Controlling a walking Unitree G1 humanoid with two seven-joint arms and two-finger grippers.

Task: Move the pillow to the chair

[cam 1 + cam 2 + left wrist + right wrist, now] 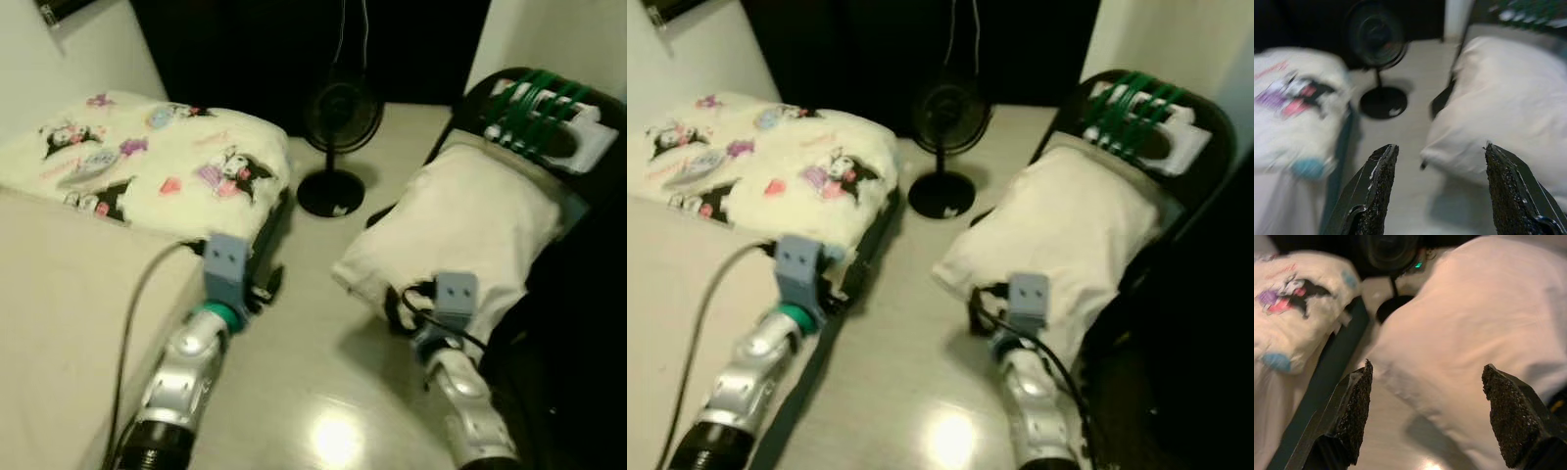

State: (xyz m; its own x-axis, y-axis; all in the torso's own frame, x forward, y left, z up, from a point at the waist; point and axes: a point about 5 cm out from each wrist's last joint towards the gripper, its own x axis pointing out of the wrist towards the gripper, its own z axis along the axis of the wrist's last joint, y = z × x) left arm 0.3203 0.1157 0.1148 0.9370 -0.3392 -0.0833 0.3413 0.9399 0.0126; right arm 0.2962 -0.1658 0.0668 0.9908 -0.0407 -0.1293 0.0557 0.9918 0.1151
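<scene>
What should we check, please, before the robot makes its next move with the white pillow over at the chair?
1. Pillow on the chair: ok. The white pillow lies on the black chair, one corner overhanging the front edge.
2. Right gripper free of the pillow: ok. Fingers open, pillow ahead of them, nothing between.
3. Left gripper empty: ok. Fingers open, pointing at the floor between bed and chair.
4. Pillow stable: cannot tell. How far the overhanging corner is supported is unclear.
5. Fan out of the arms' way: ok. It stands on the floor beyond both grippers.
6. Patterned pillow undisturbed: ok. It lies on the bed.
</scene>
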